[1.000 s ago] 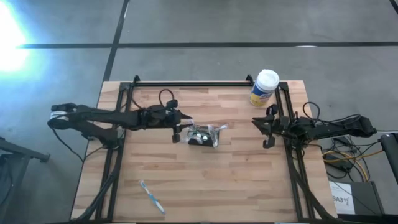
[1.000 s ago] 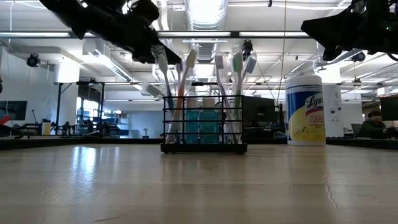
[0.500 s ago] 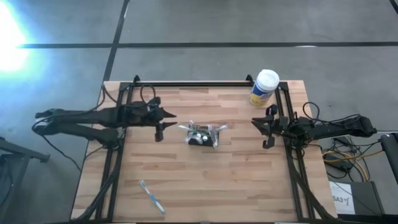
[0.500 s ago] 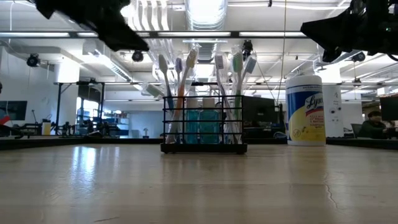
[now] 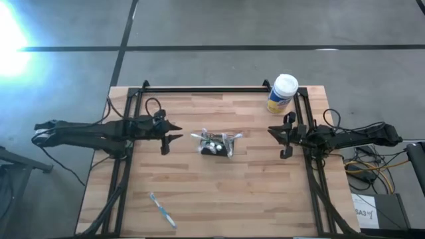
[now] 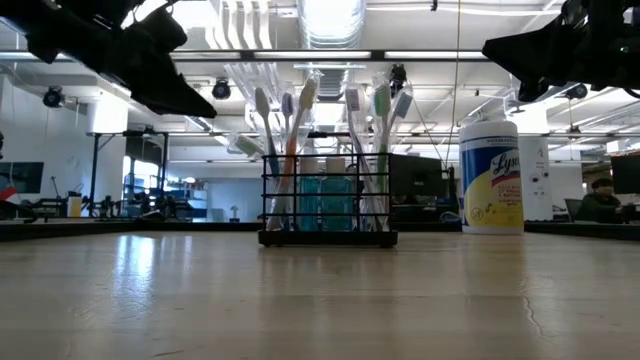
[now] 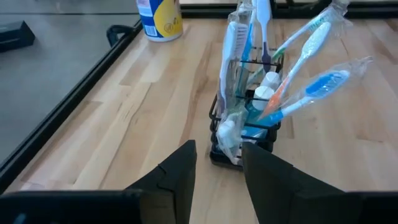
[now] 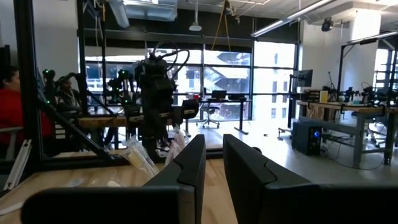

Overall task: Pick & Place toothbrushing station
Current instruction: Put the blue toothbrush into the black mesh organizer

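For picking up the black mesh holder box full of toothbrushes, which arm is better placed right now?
Left, probably. The left gripper hovers beside the black mesh holder box and points at it, fingers apart. The right gripper waits at the table's right edge, farther off.

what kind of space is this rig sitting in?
Likely an open-plan robotics lab or workshop: workbenches with equipment by large windows, exposed ceiling ducts, and a wooden table on a bare concrete floor.

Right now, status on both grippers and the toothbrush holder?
Left gripper empty, jaws apart, beside the holder. Right gripper empty, waiting at the table's right edge. Holder upright mid-table. Nothing between.
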Robot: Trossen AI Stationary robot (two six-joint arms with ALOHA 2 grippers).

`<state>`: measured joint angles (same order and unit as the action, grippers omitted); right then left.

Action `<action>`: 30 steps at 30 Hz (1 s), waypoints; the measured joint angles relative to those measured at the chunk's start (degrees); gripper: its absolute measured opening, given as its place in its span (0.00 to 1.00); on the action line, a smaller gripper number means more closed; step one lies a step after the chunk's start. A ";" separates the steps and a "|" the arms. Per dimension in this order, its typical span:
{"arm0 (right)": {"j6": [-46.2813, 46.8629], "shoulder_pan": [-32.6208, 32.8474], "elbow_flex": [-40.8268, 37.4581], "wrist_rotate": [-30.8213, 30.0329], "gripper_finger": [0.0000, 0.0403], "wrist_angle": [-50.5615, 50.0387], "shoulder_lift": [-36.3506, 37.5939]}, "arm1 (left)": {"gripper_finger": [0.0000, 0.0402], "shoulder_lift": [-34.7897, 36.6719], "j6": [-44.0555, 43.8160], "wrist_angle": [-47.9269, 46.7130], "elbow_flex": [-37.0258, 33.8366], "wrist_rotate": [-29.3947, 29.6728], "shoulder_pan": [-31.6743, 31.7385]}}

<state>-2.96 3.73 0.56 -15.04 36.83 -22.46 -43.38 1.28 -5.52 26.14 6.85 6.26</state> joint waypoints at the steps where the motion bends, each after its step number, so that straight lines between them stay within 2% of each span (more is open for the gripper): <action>1: 0.03 0.00 0.00 0.01 0.13 -0.01 0.00 | 0.33 0.77 -0.36 -0.06 -0.42 -0.05 0.00; 8: 1.08 -0.02 0.00 0.01 0.13 -0.12 -0.84 | 0.33 6.53 -1.25 0.74 -3.63 -1.25 -0.13; 11: 1.09 0.00 0.00 0.01 0.13 -0.23 -1.03 | 0.29 10.15 -1.90 1.43 -5.89 -1.75 -0.13; 14: 1.07 -0.02 0.00 0.01 0.13 -0.52 -1.02 | 0.22 13.52 -3.57 0.32 -7.61 -2.31 -0.13; 21: 1.07 -0.02 -0.02 0.02 0.13 -0.66 -1.03 | 0.02 18.71 -3.77 -0.96 -9.01 -10.60 -0.20; 30: 1.75 -0.02 -0.02 0.02 0.13 -0.70 -1.01 | 0.02 23.87 -2.61 -0.99 -10.57 -17.67 -0.22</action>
<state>-1.21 3.70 0.54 -15.02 36.13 -23.46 -19.51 -1.33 -6.51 15.57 -10.82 6.04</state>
